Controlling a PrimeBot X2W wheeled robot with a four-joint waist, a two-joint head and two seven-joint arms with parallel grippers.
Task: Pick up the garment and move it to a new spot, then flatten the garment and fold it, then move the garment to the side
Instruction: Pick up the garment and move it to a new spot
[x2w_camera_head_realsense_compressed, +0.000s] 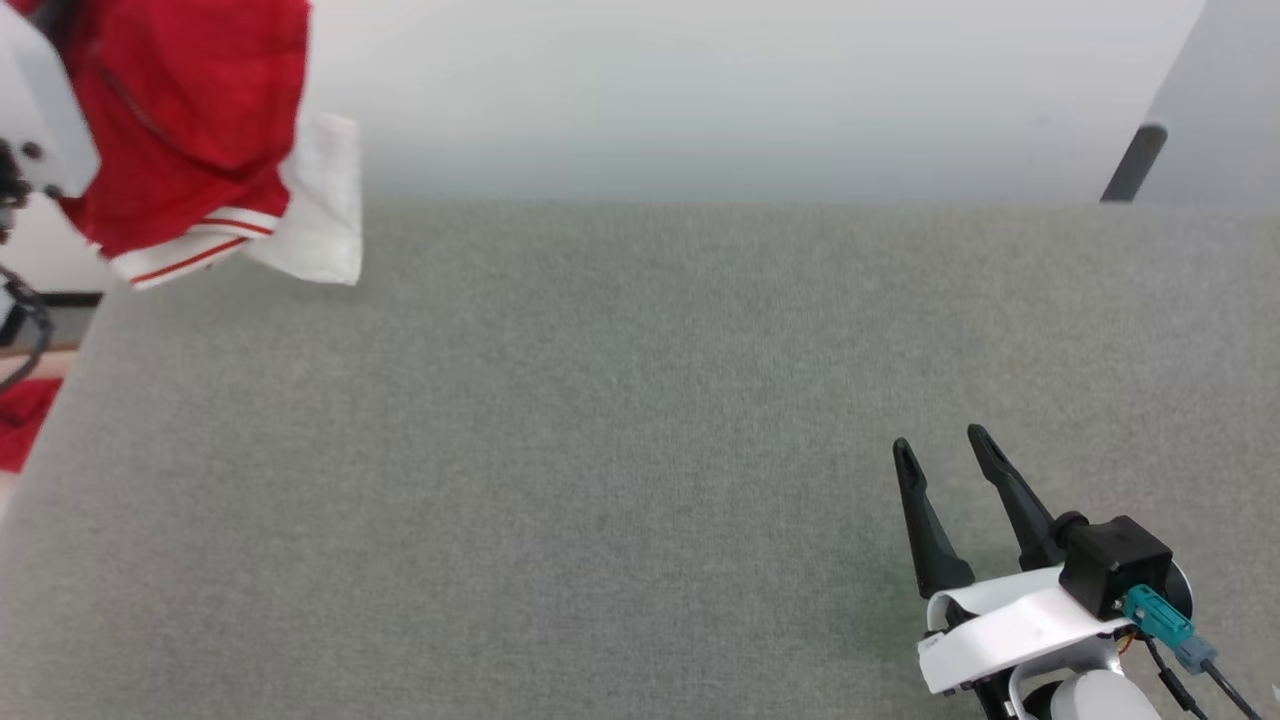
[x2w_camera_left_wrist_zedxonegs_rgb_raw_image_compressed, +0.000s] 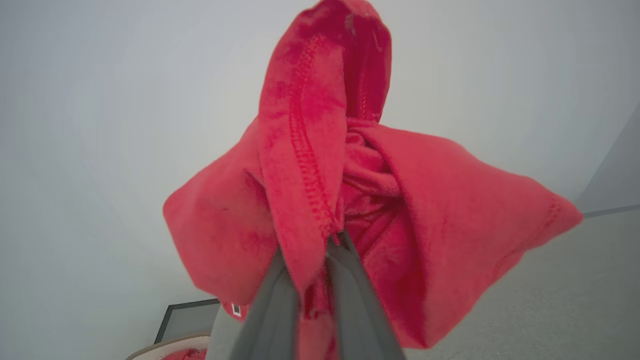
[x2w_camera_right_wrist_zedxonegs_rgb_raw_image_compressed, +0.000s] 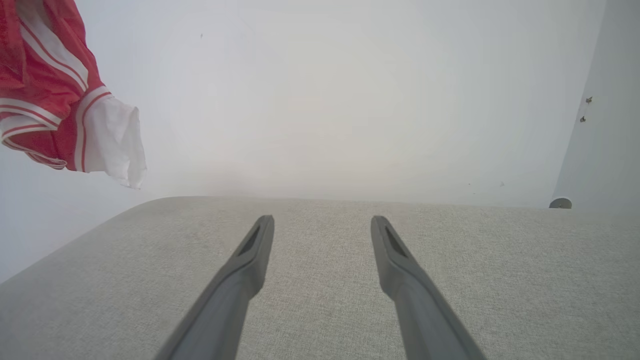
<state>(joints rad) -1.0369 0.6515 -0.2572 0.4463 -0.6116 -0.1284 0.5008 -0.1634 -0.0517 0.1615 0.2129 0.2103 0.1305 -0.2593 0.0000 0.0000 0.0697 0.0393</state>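
The garment (x2w_camera_head_realsense_compressed: 190, 120) hangs bunched in the air at about 10 o'clock in the head view, off the far left corner of the grey tabletop (x2w_camera_head_realsense_compressed: 600, 450). Its red body droops in folds. A band of red-and-white striped trim and one white sleeve (x2w_camera_head_realsense_compressed: 325, 200) form its lowest part. In the right wrist view the garment (x2w_camera_right_wrist_zedxonegs_rgb_raw_image_compressed: 45, 100) shows at 10 o'clock against the pale wall, its sleeve clear of the tabletop's far edge.

The left end effector (x2w_camera_left_wrist_zedxonegs_rgb_raw_image_compressed: 325, 245) is clamped on the garment (x2w_camera_left_wrist_zedxonegs_rgb_raw_image_compressed: 425, 225). Its two dark fingers are pressed close together, with a stitched hem pinched between them and the cloth spilling out to either side. The left arm's pale forearm (x2w_camera_head_realsense_compressed: 30, 100) sits against the cloth at the head view's upper left edge.

The right end effector (x2w_camera_head_realsense_compressed: 940, 445) sits at about 4 o'clock in the head view, low over the tabletop. Its fingers (x2w_camera_right_wrist_zedxonegs_rgb_raw_image_compressed: 250, 255) are spread wide with nothing between them. A dark post (x2w_camera_head_realsense_compressed: 1135, 165) stands beyond the tabletop's far edge at 2 o'clock.
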